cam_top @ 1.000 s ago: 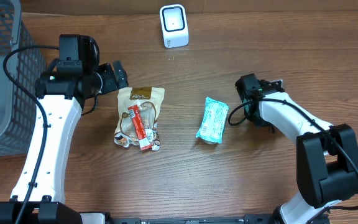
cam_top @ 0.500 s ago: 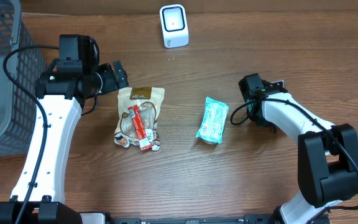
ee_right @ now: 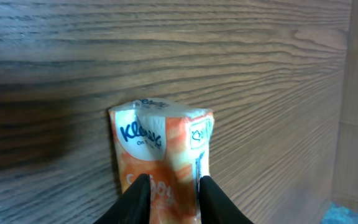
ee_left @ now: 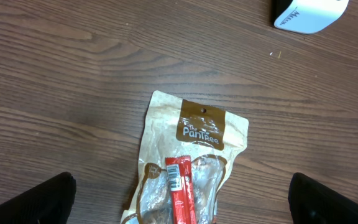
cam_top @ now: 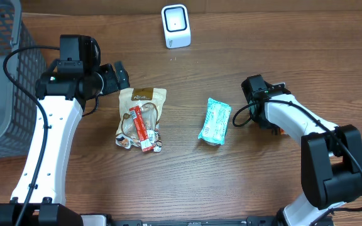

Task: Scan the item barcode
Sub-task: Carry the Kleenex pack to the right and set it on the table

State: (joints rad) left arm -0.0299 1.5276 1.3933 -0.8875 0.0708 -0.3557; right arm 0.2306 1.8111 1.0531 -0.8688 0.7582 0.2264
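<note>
The white box-shaped barcode scanner (cam_top: 175, 25) stands at the far edge of the brown wooden worktop (cam_top: 231, 188). I judge the task's item to be the small orange plastic Kleenex tissue pack (ee_right: 160, 143). It lies flat on the worktop, well to the right of the scanner and nearer the robot, and in the overhead view it is mostly hidden under the right arm. The right gripper (ee_right: 173, 180) sits directly over the pack. Its fingers (ee_right: 135, 199) stand a little apart and are above the pack's near end, not yet wide enough apart to flank it. The pack's long axis runs straight out from between the fingers, but their gap is still narrower than its width. I cannot tell whether they are pressing on it or only above it. The left gripper (ee_left: 180, 180) hangs left of the scanner and nearer the robot, with its fingers spread wide and holding nothing, above a tan paper snack pouch (ee_left: 197, 134). A teal plastic packet (cam_top: 215, 121) lies between the pouch and the right arm. The right arm is clearly the nearer one to the tissue pack. Once the grip is firm, the carry would go up and leftward to the scanner's face.
</note>
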